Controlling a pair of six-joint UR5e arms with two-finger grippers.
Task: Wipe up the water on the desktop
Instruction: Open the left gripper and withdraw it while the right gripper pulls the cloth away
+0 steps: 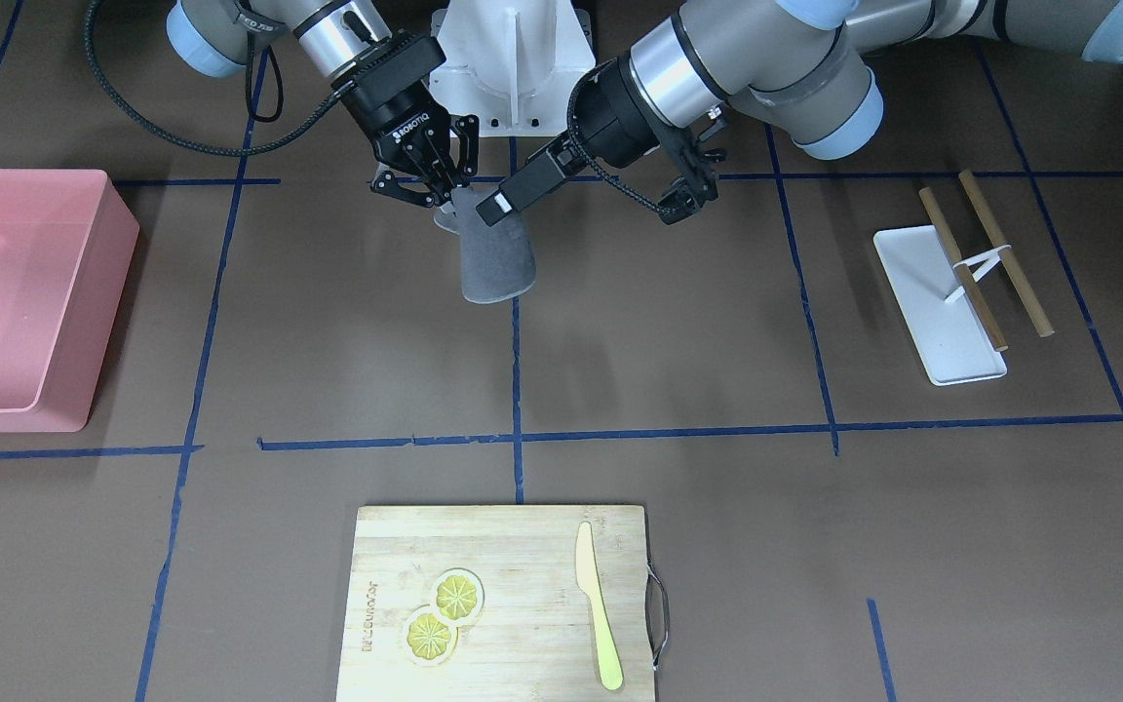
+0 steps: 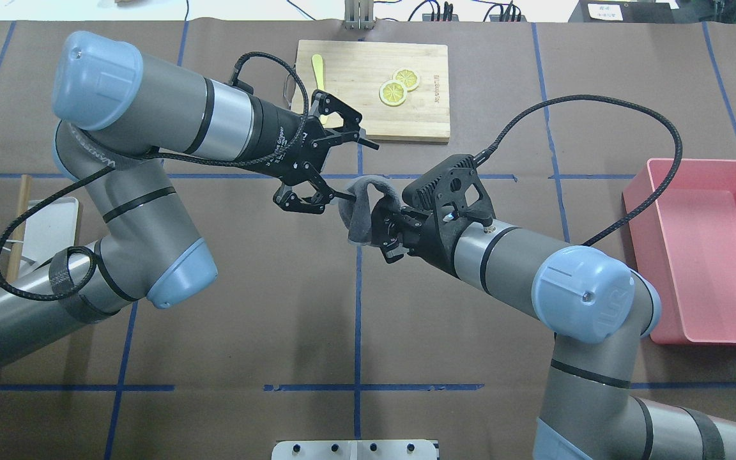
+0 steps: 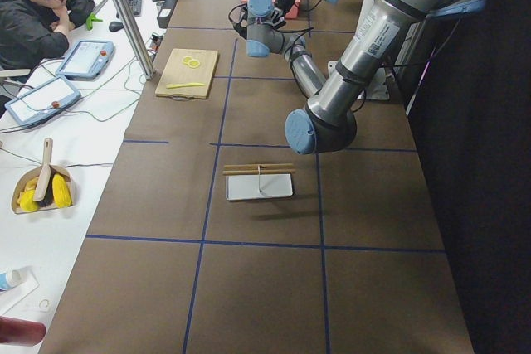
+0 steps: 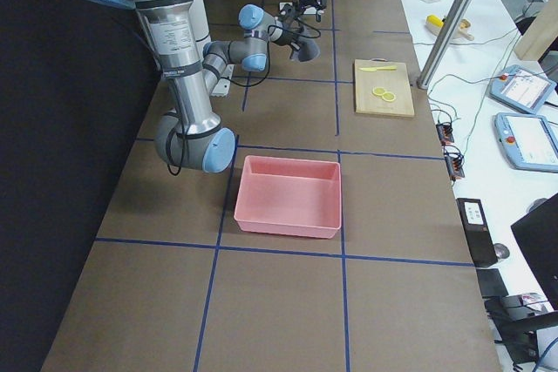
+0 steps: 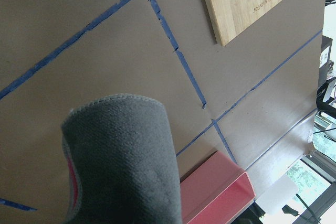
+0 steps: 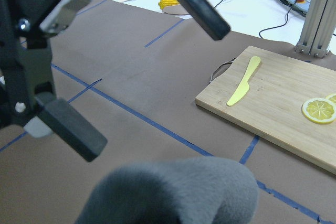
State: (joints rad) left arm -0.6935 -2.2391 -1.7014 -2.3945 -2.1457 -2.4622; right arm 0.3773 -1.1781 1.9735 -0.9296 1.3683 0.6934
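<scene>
The desktop [image 1: 669, 341] is dark brown with blue tape lines; I see no water on it. My right gripper [image 1: 440, 190] is shut on the top of a grey cloth [image 1: 495, 258], which hangs folded above the desktop [image 2: 246, 319] near its middle. The cloth also shows in the overhead view [image 2: 368, 198], held by the right gripper [image 2: 377, 223]. My left gripper [image 2: 358, 171] is wide open and empty, facing the cloth, with one finger [image 1: 503, 200] right by its upper end. The cloth fills the bottom of both the left wrist view [image 5: 121, 161] and the right wrist view [image 6: 178, 192].
A pink bin [image 1: 25, 292] stands on the robot's right side. A bamboo cutting board [image 1: 522, 556] with two lemon slices and a yellow knife [image 1: 598, 604] lies at the far edge. A white tray [image 1: 942, 302] with wooden sticks lies on the robot's left.
</scene>
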